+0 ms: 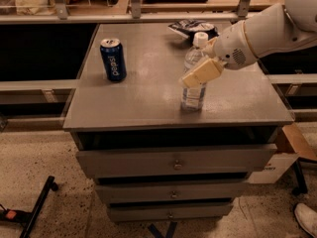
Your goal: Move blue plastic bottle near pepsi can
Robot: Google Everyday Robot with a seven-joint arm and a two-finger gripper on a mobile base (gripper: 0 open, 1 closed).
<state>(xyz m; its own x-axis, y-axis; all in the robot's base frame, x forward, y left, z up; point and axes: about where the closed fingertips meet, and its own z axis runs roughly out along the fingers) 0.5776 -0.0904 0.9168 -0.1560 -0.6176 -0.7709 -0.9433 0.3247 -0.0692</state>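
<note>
Blue plastic bottle (pixel 193 97) stands upright on the drawer cabinet top (pixel 148 95), well apart from the pepsi can (pixel 113 59) across the surface. Gripper (pixel 196 75) sits at the bottle's mid-body, probably positioned for a side grasp so the bottle stays upright. Cannot tell whether it actually clamps yet.

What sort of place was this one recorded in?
Likely a lab or workshop, not a home: a grey drawer cabinet stands on speckled floor, with a cardboard box beside it and metal racking behind. The gripper is at the blue plastic bottle on the cabinet top.
</note>
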